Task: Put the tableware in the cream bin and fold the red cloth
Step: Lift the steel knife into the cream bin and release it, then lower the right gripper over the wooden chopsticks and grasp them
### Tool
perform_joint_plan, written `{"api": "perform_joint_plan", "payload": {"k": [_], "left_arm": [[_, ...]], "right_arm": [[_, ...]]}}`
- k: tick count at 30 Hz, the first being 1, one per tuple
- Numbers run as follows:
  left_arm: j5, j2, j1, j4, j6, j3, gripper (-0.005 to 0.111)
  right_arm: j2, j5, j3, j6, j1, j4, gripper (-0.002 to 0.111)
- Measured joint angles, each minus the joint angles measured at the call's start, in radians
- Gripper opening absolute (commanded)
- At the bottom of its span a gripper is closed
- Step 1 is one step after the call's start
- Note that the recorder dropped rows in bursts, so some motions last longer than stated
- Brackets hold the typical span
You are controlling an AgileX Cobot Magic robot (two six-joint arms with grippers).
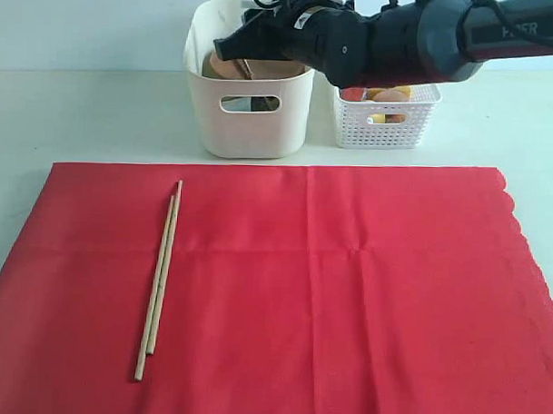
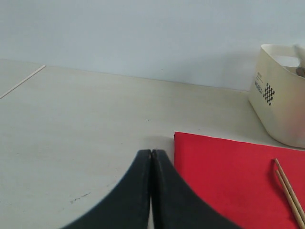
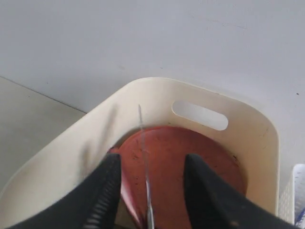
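The red cloth (image 1: 283,289) lies spread flat, its scalloped edge on the right. A pair of wooden chopsticks (image 1: 159,277) rests on its left part. The cream bin (image 1: 248,102) stands behind the cloth. My right gripper (image 1: 227,49) reaches across and hovers over it. In the right wrist view that gripper (image 3: 152,161) is open above the bin (image 3: 71,162). The round brown plate (image 3: 200,157) leans inside. A thin steel knife (image 3: 143,143) stands upright between the fingers, touching neither. My left gripper (image 2: 151,153) is shut and empty, off the cloth's corner (image 2: 224,171).
A low white lattice basket (image 1: 386,120) holding food items stands right of the cream bin. The pale table (image 1: 98,110) runs around the cloth. In the left wrist view the chopsticks (image 2: 289,192) and the bin (image 2: 281,95) show to one side.
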Motion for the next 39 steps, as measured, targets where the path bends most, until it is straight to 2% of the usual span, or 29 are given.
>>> {"api": "perform_joint_plan", "payload": {"k": [8,16,25,30,33,39], "left_arm": [[0.000,0.000,0.000,0.000,0.000,0.000,0.003],[0.000,0.000,0.000,0.000,0.000,0.000,0.003],[0.000,0.000,0.000,0.000,0.000,0.000,0.003],[0.000,0.000,0.000,0.000,0.000,0.000,0.003],[0.000,0.000,0.000,0.000,0.000,0.000,0.003],[0.000,0.000,0.000,0.000,0.000,0.000,0.003]], "right_arm": [[-0.003,0.009,0.000,0.013,-0.001,0.015,0.053],[-0.140,0.219,0.000,0.049,-0.001,0.037,0.053],[-0.260,0.801,0.000,0.051,0.008,0.047,0.053],[-0.260,0.879,0.000,0.051,0.118,0.048,0.053],[-0.251,0.888,0.000,0.051,0.221,0.042,0.053],[-0.167,0.915,0.000,0.069,0.305,0.041,0.053]]}}
